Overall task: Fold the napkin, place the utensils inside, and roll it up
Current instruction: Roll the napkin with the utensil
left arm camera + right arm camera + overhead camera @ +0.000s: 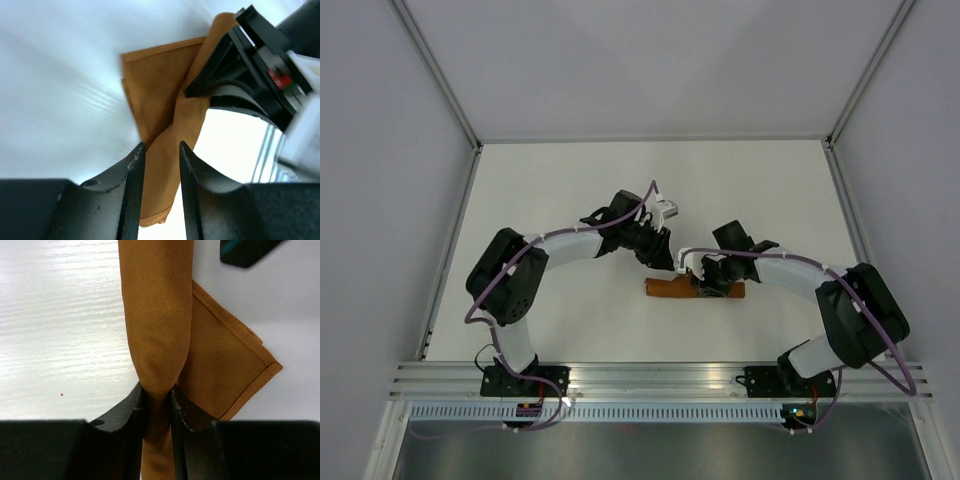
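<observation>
Napkin [157, 315], rolled: right wrist view shows right gripper [156, 395] clamped on it; left gripper [161, 145] narrowly parted, holding nothing.

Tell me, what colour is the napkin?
The napkin is plain rust-orange; the right wrist view shows it best.

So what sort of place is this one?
Probably a lab robot cell: a white table walled by plain grey panels in aluminium framing, two arms bolted to a rail at its near edge, a napkin between them.
</observation>
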Tool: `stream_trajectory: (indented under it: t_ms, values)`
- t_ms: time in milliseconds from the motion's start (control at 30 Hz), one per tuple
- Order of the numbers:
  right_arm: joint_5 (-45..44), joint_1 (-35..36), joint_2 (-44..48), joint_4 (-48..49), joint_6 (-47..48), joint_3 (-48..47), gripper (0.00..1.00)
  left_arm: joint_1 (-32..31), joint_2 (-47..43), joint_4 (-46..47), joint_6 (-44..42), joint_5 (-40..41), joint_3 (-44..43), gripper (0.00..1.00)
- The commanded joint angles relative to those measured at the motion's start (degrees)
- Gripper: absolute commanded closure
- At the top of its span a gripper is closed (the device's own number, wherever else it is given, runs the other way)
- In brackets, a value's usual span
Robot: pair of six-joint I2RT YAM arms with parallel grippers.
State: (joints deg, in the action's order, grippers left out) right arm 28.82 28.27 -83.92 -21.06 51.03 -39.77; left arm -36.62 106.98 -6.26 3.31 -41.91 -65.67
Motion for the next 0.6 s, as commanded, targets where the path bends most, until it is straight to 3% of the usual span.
stream_trajectory:
  t_ms: [0,100,133,233,467,567]
  values:
    - [5.8,-2.9,-6.4,-12.7,4.9,-4.3,0.79,-0.2,-8.8,18.5,6.7,12.3,7.6,0.61]
    - [8.4,-4.9,-12.0,-18.1,7.2,-9.0,0.79,-0.2,-15.9,28.6,10.0,20.4,17.3,0.59]
    - [8.9,-5.5,-13.5,-19.5,8.6,-10.2,0.79,-0.6,-17.8,36.2,11.1,22.4,19.9,0.58]
    - [11.0,-7.3,-21.2,-25.4,12.1,-16.9,0.79,-2.9,-24.4,47.4,8.8,29.0,29.1,0.54]
    - [13.8,-10.3,-31.6,-34.1,14.9,-26.4,0.79,-15.1,-27.1,50.1,-12.7,48.1,34.2,0.48]
    - [14.1,-10.7,-34.1,-35.4,14.8,-28.7,0.79,-19.0,-24.5,48.8,-21.0,50.0,33.1,0.45]
